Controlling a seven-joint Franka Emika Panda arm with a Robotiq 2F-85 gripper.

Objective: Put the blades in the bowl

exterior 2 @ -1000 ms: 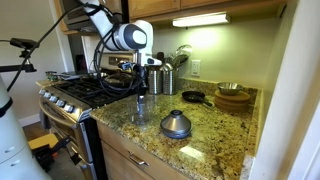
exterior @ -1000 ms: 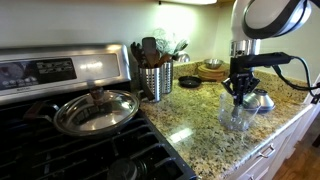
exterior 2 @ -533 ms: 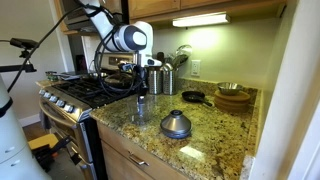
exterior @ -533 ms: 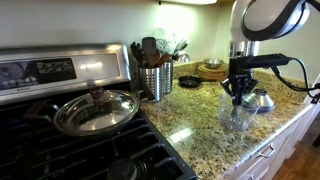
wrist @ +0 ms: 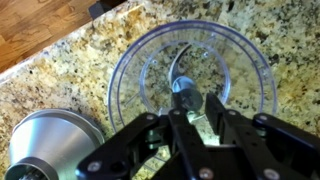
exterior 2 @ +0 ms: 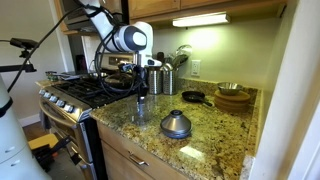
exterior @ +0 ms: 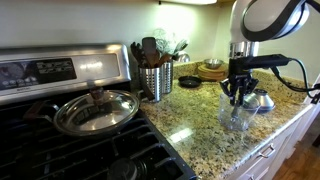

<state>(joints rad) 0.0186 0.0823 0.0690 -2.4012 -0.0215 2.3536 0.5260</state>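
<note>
Your biggest neighbour is the black stove point(exterior: 60, 140), which carries a shallow, shiny steel pan point(exterior: 95, 110) under a knobbed lid. Beside it runs the table point(exterior: 190, 115), a polished slab of speckled tan and black granite. The white, rounded arm point(exterior 2: 125, 38) reaches down over the table's front part.

On the stone, a silver metal dome point(exterior 2: 176, 124) with a smooth brushed skin sits just beside the bowl point(exterior: 238, 117). The bowl is a clear, round, straight-walled tumbler with a thick rim and faint curved ribs on its floor, which show in the wrist view point(wrist: 130, 60).

Your claw point(wrist: 197, 108) hangs straight over the bowl's mouth, and in both exterior views point(exterior 2: 141, 95) its black fingers point down to about rim height. The fingers are opening, releasing the blades point(wrist: 186, 95), a small grey metal piece whose rounded stem top shows at the fingertips. The blades sit over the middle of the bowl, and you cannot tell from these views whether they touch its floor.
</note>
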